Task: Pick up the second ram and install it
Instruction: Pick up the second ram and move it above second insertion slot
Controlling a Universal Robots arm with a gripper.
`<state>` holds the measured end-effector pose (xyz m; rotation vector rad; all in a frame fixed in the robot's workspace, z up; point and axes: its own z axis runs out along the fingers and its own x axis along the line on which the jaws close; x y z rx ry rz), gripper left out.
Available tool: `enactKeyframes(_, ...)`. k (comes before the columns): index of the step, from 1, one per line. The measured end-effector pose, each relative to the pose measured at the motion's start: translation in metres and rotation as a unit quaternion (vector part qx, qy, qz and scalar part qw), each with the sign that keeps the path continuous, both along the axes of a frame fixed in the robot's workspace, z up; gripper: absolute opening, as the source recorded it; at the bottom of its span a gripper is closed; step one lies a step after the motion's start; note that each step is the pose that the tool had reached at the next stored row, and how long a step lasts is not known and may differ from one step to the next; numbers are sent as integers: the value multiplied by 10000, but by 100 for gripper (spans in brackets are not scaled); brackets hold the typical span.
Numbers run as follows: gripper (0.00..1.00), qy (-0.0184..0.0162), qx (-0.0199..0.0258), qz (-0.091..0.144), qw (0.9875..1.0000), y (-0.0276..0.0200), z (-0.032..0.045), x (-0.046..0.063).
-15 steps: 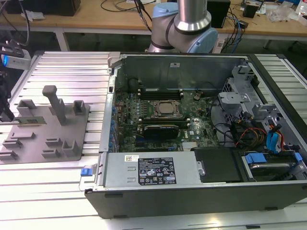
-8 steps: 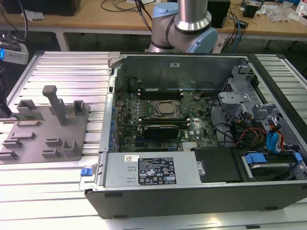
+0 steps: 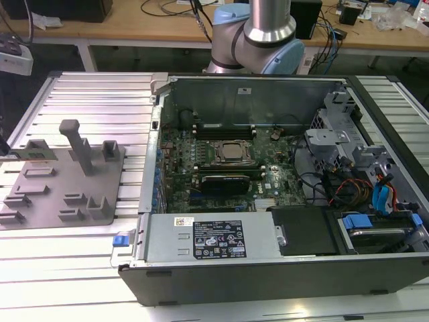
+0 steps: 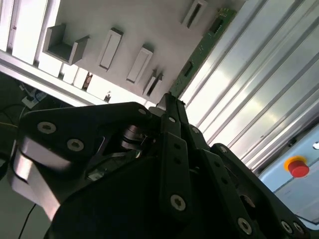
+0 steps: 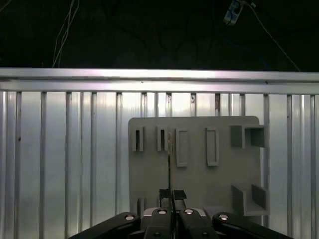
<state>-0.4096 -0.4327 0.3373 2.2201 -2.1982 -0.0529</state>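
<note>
The tool (image 5: 172,193) is clamped on the second ram (image 4: 202,47) at the gray holder tray (image 5: 199,181), well apart from the open computer case (image 3: 255,90); installation remains undone.

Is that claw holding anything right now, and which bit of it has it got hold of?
Yes: the gripper pinches the second ram, the thin green stick, by its middle; the rest juts out over the gray tray.

Open computer case (image 3: 268,275) beside grey fixture (image 3: 67,182) (slotted)
</note>
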Motion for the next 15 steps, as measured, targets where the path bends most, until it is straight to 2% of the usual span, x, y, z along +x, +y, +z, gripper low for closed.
enactKeyframes(4,9,0,0,0,10000,3,158,0)
enactKeyframes(12,9,0,0,0,10000,7,330,0)
enactKeyframes(15,9,-1,0,0,10000,8,439,0)
